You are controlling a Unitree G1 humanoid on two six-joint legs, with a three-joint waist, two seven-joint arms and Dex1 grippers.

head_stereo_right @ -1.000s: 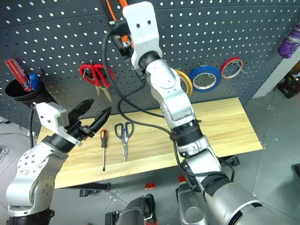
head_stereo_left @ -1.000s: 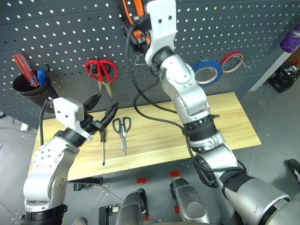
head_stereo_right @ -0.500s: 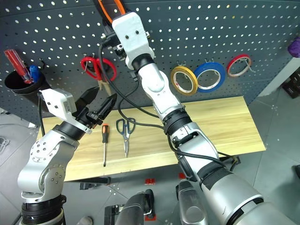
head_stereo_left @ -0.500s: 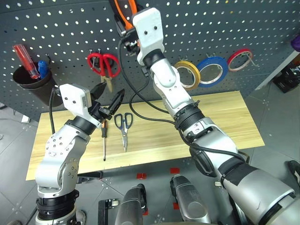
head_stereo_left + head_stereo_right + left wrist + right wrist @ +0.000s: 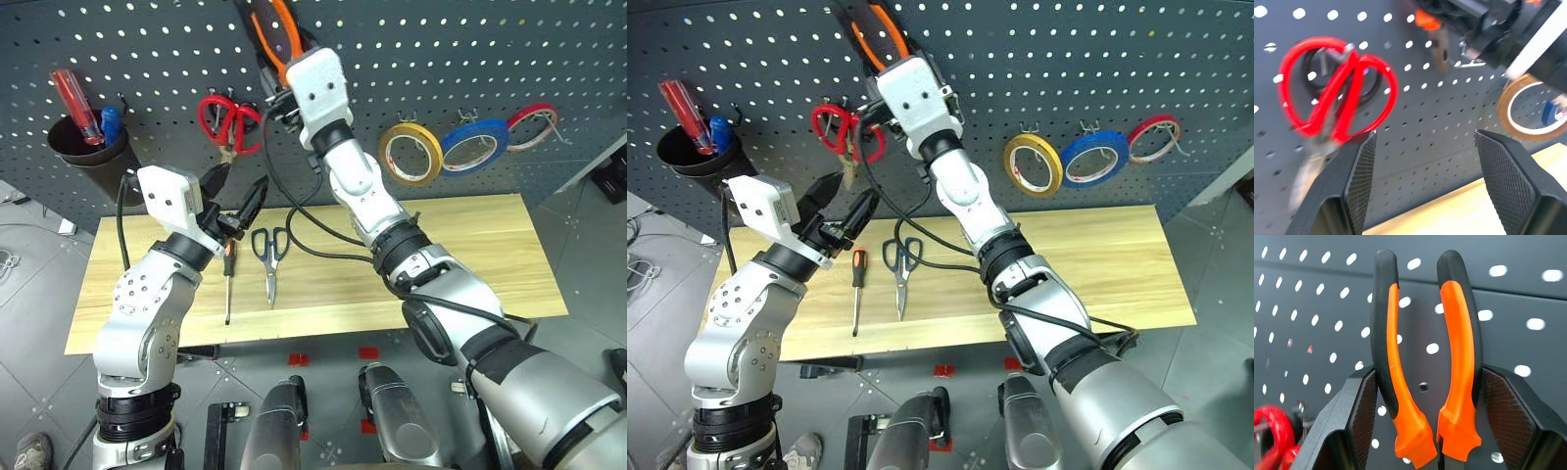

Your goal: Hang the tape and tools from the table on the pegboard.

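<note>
Grey tiled floor (image 5: 39,294) all round, red tape marks (image 5: 367,352) on it below the front edge. Black base bracket (image 5: 833,365) on floor. Dark object (image 5: 615,178) at far right.

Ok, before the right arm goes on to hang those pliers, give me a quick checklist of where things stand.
1. Pliers gripped between the right gripper fingers: ok.
2. Pliers on a pegboard hook: not ok, not yet hung.
3. Left gripper open and empty: ok.
4. Black-handled scissors and screwdriver lying on the table: ok, waiting.
5. Blue tape hung: ok.
6. Target hook free: cannot tell.
</note>
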